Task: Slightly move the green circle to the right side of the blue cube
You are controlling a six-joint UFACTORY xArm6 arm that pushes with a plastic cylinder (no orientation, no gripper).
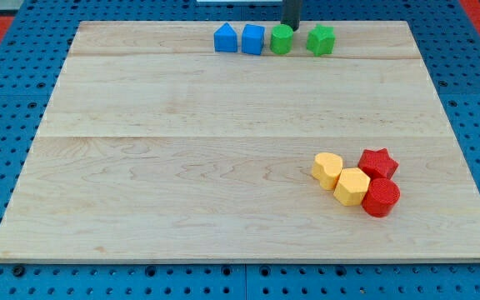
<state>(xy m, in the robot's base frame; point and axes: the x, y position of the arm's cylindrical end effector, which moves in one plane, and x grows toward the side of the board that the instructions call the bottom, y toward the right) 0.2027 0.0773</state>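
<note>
The green circle (282, 39) sits near the board's top edge, just right of the blue cube (253, 39), almost touching it. A second blue block (225, 38), triangular, lies left of the cube. A green star-like block (321, 40) lies right of the circle with a small gap. My dark rod comes in from the view's top; my tip (291, 27) is just above and slightly right of the green circle, close to its top edge.
A cluster lies at the lower right: a yellow heart (327, 169), a yellow hexagon (352, 186), a red star (378, 162) and a red cylinder (381, 197). The wooden board (223, 167) rests on a blue pegboard surface.
</note>
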